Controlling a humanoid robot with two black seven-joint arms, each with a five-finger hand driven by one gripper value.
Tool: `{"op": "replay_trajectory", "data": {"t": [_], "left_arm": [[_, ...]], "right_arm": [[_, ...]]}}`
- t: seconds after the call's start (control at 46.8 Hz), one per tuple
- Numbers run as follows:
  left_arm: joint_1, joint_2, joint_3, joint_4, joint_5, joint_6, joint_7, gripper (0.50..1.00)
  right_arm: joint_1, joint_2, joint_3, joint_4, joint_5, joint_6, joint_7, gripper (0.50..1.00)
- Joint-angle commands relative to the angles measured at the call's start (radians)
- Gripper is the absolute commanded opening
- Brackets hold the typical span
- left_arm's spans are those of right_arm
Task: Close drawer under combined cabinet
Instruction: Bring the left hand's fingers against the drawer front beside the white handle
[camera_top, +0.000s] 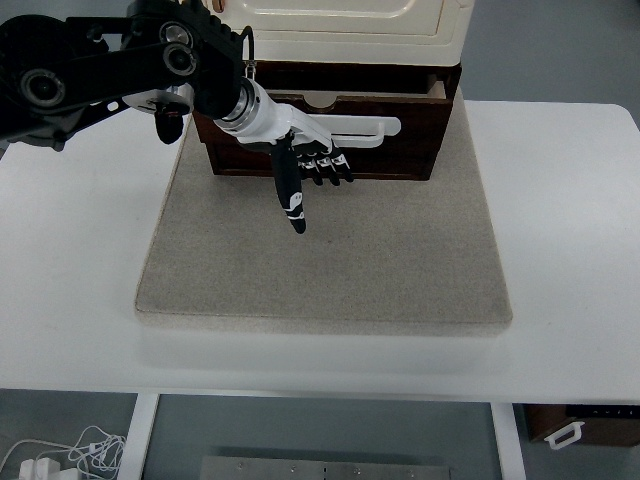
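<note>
— Grey felt mat (320, 260) on the white table (560, 250), nearest us: why?

— Probably to keep the cabinet (350, 25) from sliding when pushed.

— And the left hand (305, 165)?

— Past the mat's middle, at the dark wooden drawer (325, 135) front. Fingers (335, 168) curled loosely, thumb out, grasping nothing; it looks set to push.

— The drawer itself?

— Farthest back, under the cream cabinet, still sticking out, not yet shut.
</note>
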Motion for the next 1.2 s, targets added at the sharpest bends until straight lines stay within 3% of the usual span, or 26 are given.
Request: {"op": "replay_trajectory", "data": {"t": [0.0,0.598,1.174], "left_arm": [[0.005,-0.012,0.001,0.024,0.002,0.000,-0.003,1.000],[0.019,-0.017,-0.004,0.133,0.053,0.006,-0.021,1.000],[0.037,-0.017,-0.021,0.168,0.056,0.009,-0.027,1.000]], "right_arm": [[0.000,0.000,0.000,0.000,0.000,0.000,0.000,0.952],[0.000,0.000,0.000,0.000,0.000,0.000,0.000,0.952],[0.000,0.000,0.000,0.000,0.000,0.000,0.000,0.952]]}}
